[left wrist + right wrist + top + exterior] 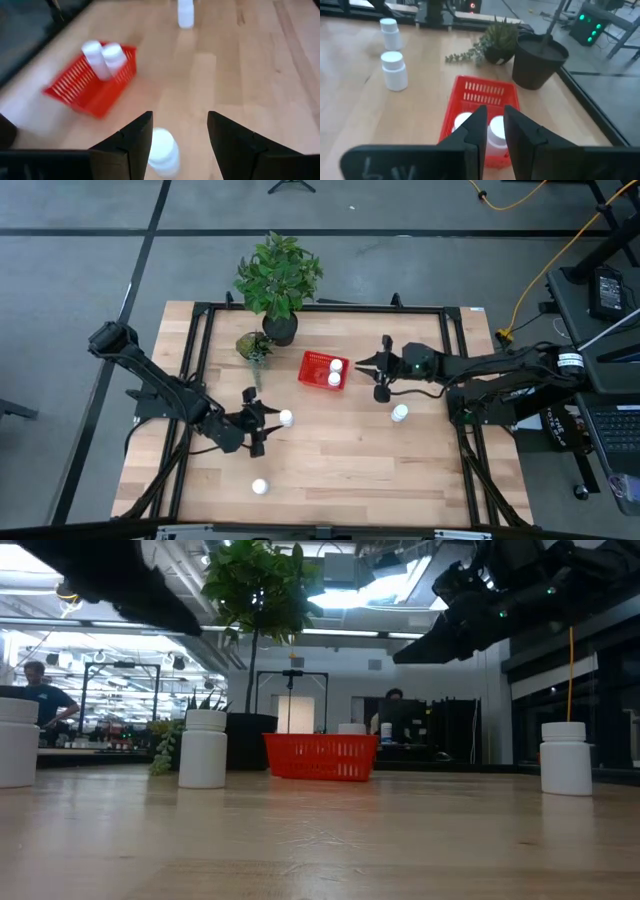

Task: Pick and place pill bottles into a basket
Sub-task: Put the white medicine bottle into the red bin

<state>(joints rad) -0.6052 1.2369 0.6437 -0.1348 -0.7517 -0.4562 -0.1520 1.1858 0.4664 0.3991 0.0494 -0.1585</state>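
The red basket [318, 366] stands mid-table with two white pill bottles [335, 372] upright in it. Three more bottles stand on the table: one by my left gripper [286, 418], one near the front edge [260, 487], one at the right [399, 414]. My left gripper [266, 423] is open, well above the table. The nearest bottle [162, 150] stands below and beyond its fingertips, apart from both. My right gripper [362, 364] hovers just right of the basket [482, 97], empty, with only a narrow gap between its fingers.
A potted plant in a black pot [279, 328] and a small succulent [254, 346] stand at the far side, left of the basket. A black frame [200, 310] runs around the wooden table. There is open wood between the basket and the front edge. People show in the room behind [40, 700].
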